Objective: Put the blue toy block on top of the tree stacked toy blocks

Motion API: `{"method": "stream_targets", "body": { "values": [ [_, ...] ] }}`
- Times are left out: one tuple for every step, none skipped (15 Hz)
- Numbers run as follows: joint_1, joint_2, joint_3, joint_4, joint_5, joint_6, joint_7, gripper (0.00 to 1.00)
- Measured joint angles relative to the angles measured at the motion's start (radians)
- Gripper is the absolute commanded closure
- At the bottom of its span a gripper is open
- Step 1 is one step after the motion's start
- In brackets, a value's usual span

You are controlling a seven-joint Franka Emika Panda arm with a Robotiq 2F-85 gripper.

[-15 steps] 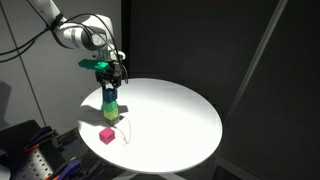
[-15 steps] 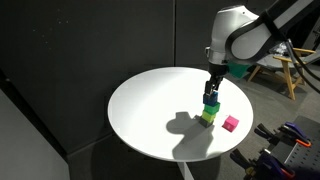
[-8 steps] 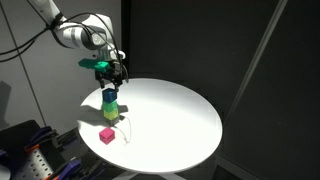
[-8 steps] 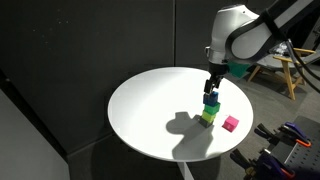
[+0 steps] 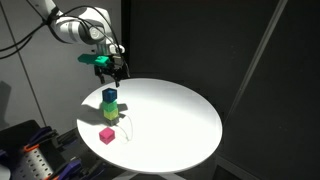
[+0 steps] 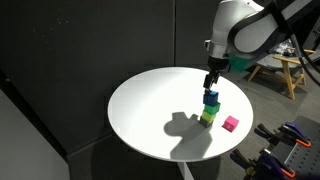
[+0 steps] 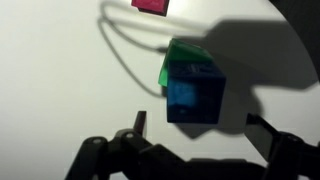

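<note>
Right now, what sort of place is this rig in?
Likely a lab or studio setup: a black backdrop behind, a lone round white table, and cabled equipment at the edge.

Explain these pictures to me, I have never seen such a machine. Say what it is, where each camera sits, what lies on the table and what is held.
This is a robot arm with a two-fingered pincer at its tip. Two pictures come from cameras standing outside the robot, looking at the round white table from different places. The third comes from a camera on the wrist, looking down past the pincer. On the table stands a short column of green cubes with a blue cube on top, and a lone pink cube sits apart from it. The pincer is open above the column and holds nothing.
</note>
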Motion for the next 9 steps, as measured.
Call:
{"method": "stream_targets", "body": {
  "values": [
    [0.0, -0.008, 0.001, -0.001, 0.0, 0.0, -0.006, 0.0],
    [0.0, -0.016, 0.002, -0.002, 0.002, -0.001, -0.016, 0.0],
    [0.001, -0.024, 0.004, -0.002, 0.009, -0.003, -0.033, 0.0],
    [0.003, -0.031, 0.004, -0.003, 0.021, -0.007, -0.055, 0.0],
    [0.006, -0.039, 0.004, -0.004, 0.034, -0.014, -0.08, 0.0],
    [0.009, -0.047, 0.004, -0.005, 0.048, -0.02, -0.105, 0.0],
    [0.012, -0.055, 0.005, -0.006, 0.063, -0.028, -0.131, 0.0],
    [0.016, -0.065, 0.005, -0.007, 0.075, -0.039, -0.155, 0.0],
    [0.018, -0.075, 0.005, -0.008, 0.085, -0.053, -0.174, 0.0]
  ]
}}
